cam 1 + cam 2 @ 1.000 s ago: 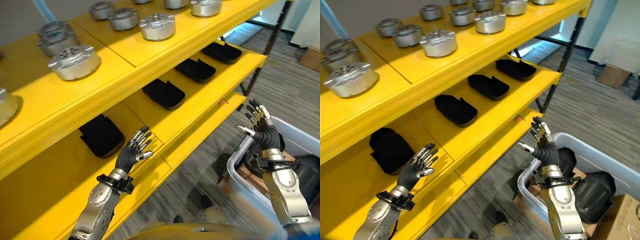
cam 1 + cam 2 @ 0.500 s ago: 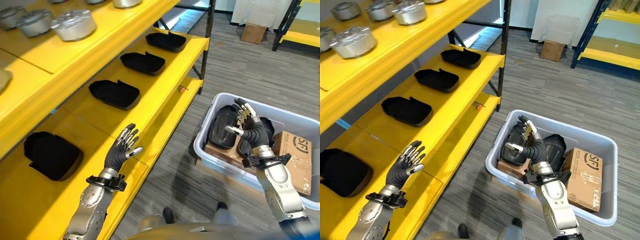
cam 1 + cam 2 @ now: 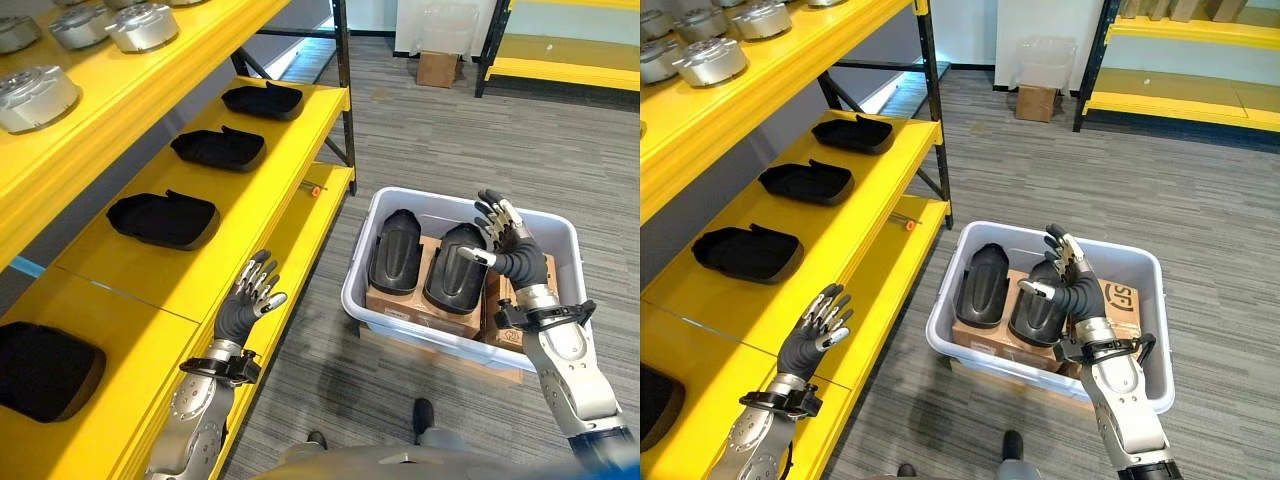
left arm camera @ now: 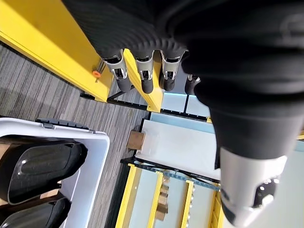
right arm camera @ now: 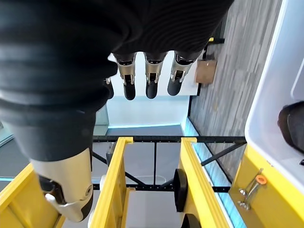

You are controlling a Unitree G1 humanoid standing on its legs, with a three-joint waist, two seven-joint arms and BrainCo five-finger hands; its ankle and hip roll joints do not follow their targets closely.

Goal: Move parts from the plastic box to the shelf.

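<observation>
A pale plastic box (image 3: 400,318) stands on the floor to the right of the yellow shelf (image 3: 262,206). In it two black moulded parts (image 3: 394,250) (image 3: 452,268) lean on cardboard cartons (image 3: 405,301). My right hand (image 3: 510,252) hovers open over the box's right half, just beside the right-hand part, holding nothing. My left hand (image 3: 246,302) is raised open at the front edge of the lower shelf, empty. Several black parts (image 3: 162,219) (image 3: 218,148) (image 3: 262,100) lie in a row on that shelf, and another one (image 3: 45,368) lies at the near left.
Silver round metal parts (image 3: 35,96) sit on the upper shelf. A cardboard carton (image 3: 436,68) stands on the grey floor at the back. A second yellow rack (image 3: 560,70) runs along the far right. Open floor lies between shelf and box.
The camera has swung right and down, so the box now shows whole. Both hands stay open and empty; my right hand now hangs over the box beside the right black part.
</observation>
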